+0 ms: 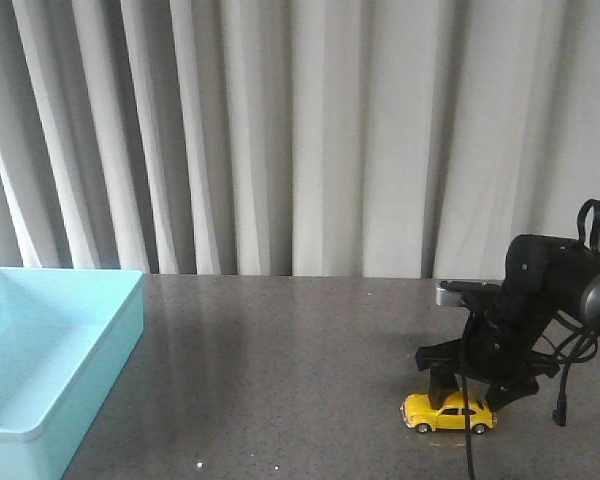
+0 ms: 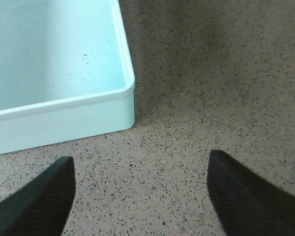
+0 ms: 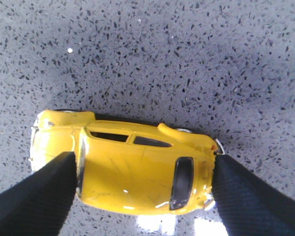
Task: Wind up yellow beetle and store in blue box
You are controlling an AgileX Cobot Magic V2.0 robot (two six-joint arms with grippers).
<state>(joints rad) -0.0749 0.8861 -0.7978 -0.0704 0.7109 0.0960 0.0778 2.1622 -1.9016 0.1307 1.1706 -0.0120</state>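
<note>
The yellow beetle (image 1: 448, 413) stands on its wheels on the grey table at the front right. My right gripper (image 1: 462, 393) hangs directly over it. In the right wrist view the beetle (image 3: 137, 172) lies lengthwise between the spread fingers (image 3: 34, 201) of the right gripper (image 3: 146, 196). One finger is over the bonnet and the other is at the rear bumper, and I see no squeeze. The blue box (image 1: 40, 440) sits empty at the front left. The left gripper (image 2: 140, 196) is open over bare table beside a corner of the blue box (image 2: 64, 123).
A grey speckled table (image 1: 280, 360) runs back to a pale curtain (image 1: 280, 130). The right arm's black cables (image 1: 565, 380) hang near the table's right side. Bare table lies between the box and the beetle.
</note>
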